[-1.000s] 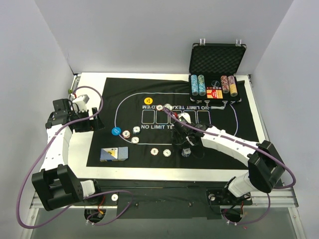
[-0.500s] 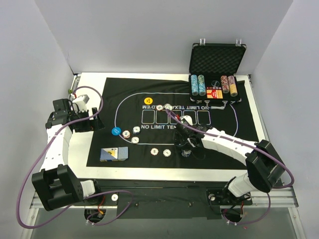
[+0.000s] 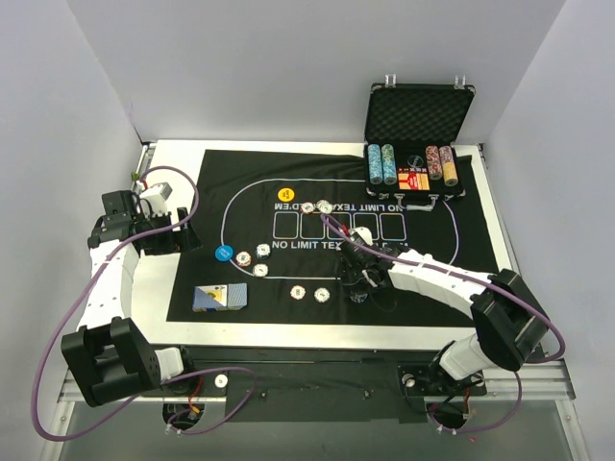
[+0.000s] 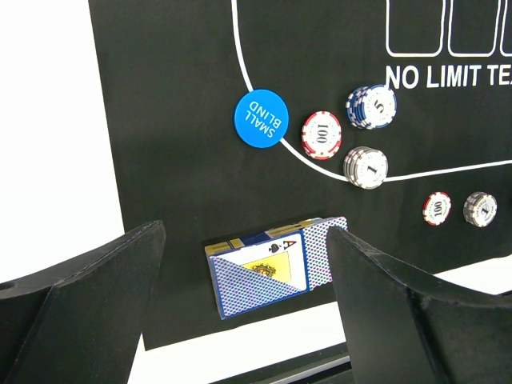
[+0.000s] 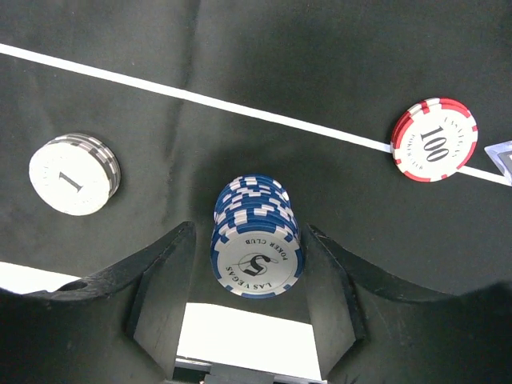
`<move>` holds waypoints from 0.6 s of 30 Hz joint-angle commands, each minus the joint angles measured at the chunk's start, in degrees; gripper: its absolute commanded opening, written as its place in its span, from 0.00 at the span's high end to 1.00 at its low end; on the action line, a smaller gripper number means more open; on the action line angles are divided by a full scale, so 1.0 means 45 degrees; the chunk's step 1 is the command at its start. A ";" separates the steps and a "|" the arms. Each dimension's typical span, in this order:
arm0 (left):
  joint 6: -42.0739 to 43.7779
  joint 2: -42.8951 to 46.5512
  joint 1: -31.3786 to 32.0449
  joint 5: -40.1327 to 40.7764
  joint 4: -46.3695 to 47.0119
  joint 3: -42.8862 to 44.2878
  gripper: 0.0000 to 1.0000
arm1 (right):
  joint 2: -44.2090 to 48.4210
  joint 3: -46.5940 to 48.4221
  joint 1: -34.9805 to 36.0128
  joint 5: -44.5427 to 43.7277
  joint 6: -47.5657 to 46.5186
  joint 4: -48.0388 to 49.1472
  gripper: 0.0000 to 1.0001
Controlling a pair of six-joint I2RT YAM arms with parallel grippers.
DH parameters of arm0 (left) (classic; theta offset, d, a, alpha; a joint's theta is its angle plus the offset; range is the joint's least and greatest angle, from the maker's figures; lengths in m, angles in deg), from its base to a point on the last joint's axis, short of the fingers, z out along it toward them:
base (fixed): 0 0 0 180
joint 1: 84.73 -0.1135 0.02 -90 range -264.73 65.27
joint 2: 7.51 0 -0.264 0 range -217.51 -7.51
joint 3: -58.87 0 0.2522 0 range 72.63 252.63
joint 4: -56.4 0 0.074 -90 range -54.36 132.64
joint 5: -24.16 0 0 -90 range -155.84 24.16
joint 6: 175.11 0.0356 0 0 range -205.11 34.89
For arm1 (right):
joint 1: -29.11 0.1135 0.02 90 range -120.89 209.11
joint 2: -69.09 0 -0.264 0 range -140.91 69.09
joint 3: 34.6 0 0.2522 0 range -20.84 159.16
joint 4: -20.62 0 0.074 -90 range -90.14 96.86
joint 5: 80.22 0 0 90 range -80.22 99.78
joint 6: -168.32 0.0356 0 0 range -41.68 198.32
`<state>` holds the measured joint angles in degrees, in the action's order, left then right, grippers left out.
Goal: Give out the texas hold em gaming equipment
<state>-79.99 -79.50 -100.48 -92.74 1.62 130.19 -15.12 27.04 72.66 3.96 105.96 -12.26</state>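
Note:
A stack of blue poker chips marked 5 (image 5: 256,240) stands on the black mat, between the fingers of my right gripper (image 5: 250,234). A gap shows on the stack's left side, and the right finger is almost against it. From above, this gripper (image 3: 357,286) sits low over the mat's near middle. A white stack marked 1 (image 5: 74,174) and a red stack marked 100 (image 5: 434,139) stand beside it. My left gripper (image 4: 246,236) hangs wide open, high over the boxed playing cards (image 4: 272,268). The blue button (image 4: 260,118) and three chip stacks lie beyond.
The open black case (image 3: 418,115) stands at the back right with rows of chips (image 3: 384,163) in it. A yellow button (image 3: 285,194) and two chips (image 3: 317,206) lie on the mat's (image 3: 452,250) far side. White table (image 3: 163,288) borders the mat on the left.
My right gripper has come down around the blue stack and its jaws have narrowed toward it. The left arm has not moved.

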 commanded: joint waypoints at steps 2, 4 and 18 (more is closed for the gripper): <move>0.0130 0.0294 -0.0074 -0.0059 0.0032 0.0392 0.07 | -0.0174 -0.0190 -0.0107 -0.0034 0.0167 -0.0069 0.52; 0.0131 0.0313 -0.0075 -0.0058 0.0013 0.0392 0.07 | -0.0214 -0.0268 -0.0166 -0.0014 0.0147 -0.0030 0.52; 0.0248 0.0333 -0.0055 -0.0019 -0.0065 0.0431 0.07 | -0.0136 -0.0386 -0.0225 0.0083 0.0147 -0.0009 0.55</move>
<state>-79.92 -79.36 -100.48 -92.67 1.18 130.19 -16.17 25.31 71.88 4.31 106.00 -10.86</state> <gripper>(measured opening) 0.934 0.462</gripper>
